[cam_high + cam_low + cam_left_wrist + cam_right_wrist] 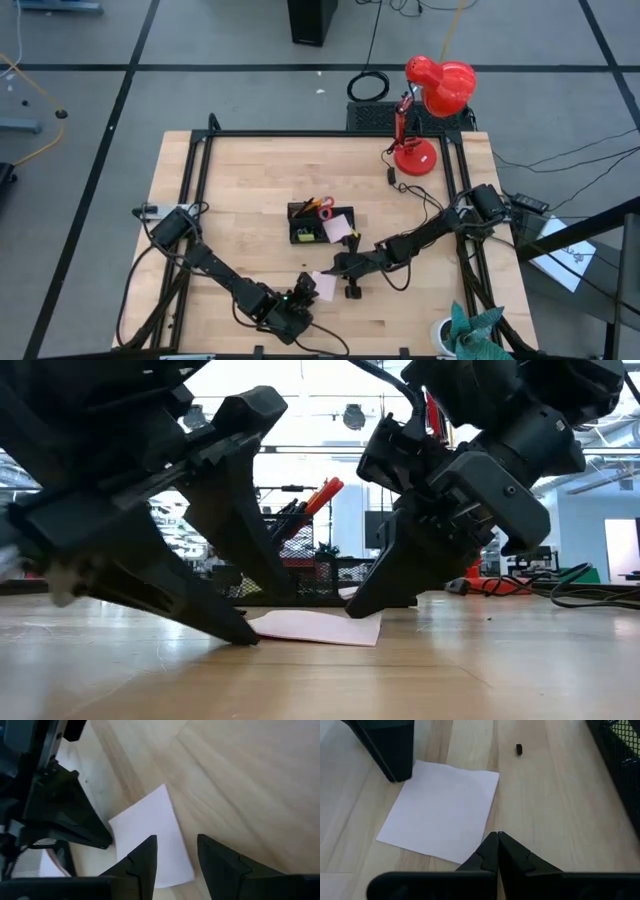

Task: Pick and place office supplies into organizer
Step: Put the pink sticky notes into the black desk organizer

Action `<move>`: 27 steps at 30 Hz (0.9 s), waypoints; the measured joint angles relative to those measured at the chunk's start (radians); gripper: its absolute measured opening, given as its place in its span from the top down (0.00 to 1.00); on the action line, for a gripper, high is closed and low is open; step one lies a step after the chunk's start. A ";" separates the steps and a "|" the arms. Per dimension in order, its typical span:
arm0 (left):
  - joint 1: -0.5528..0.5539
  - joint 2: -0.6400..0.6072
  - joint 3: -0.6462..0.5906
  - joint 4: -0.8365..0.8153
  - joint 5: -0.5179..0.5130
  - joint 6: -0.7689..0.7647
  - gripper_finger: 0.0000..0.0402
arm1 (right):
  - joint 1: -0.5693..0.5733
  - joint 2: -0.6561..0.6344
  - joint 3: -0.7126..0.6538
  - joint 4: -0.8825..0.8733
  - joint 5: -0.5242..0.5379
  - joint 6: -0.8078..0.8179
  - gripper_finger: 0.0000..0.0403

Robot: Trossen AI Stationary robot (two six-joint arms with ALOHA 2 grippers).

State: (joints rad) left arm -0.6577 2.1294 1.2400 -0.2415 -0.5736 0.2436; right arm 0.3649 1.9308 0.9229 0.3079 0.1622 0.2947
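A single pink sheet (325, 285) lies flat on the wooden table, in front of the black organizer (296, 212). The organizer holds red-handled scissors (322, 206) and a pink sticky-note pad (338, 227). My left gripper (176, 840) is open and low over the sheet's near-left part, one finger above the paper and one past its edge. My right gripper (496, 836) is shut, its tips down at the sheet's far-right edge. A small black clip (519, 749) lies loose on the table beyond the sheet. My left gripper has one fingertip (240, 635) down by the sheet's corner (415, 762), slanting from the near left. I cannot tell whether it touches the paper. My right gripper sets its shut fingertips (355, 608) against the sheet's edge (472, 840), slanting down from the table's right. The sheet stays flat on the table.
A red desk lamp (430, 100) stands at the far right, its cable trailing over the table. Black frame rails (200, 170) border the board. A cup with a green plant (470, 330) sits at the near right corner. Bare wood lies left of the organizer.
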 joint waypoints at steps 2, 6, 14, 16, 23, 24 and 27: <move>0.002 0.003 0.000 -0.001 -0.018 0.005 0.63 | 0.001 0.000 -0.011 0.032 -0.007 0.000 1.00; 0.015 0.003 -0.001 -0.009 -0.032 0.005 0.63 | 0.001 0.002 -0.016 0.065 -0.076 -0.003 1.00; 0.043 0.003 -0.003 -0.015 -0.026 -0.002 0.63 | 0.021 0.004 -0.017 0.094 -0.165 -0.020 1.00; 0.047 0.003 -0.003 -0.015 -0.025 -0.001 0.63 | 0.026 0.005 -0.017 0.104 -0.174 -0.026 1.00; 0.049 0.003 -0.004 -0.007 -0.004 -0.008 0.71 | 0.024 0.005 -0.017 0.117 -0.166 -0.026 1.00; 0.047 0.003 -0.004 -0.002 0.003 0.001 0.75 | 0.024 0.005 -0.017 0.120 -0.166 -0.027 1.00; 0.042 0.003 -0.004 0.008 0.042 0.025 0.91 | 0.023 0.005 -0.017 0.121 -0.145 -0.027 1.00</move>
State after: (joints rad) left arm -0.6153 2.1326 1.2358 -0.2330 -0.5314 0.2681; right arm 0.3883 1.9355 0.9054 0.4290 0.0175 0.2680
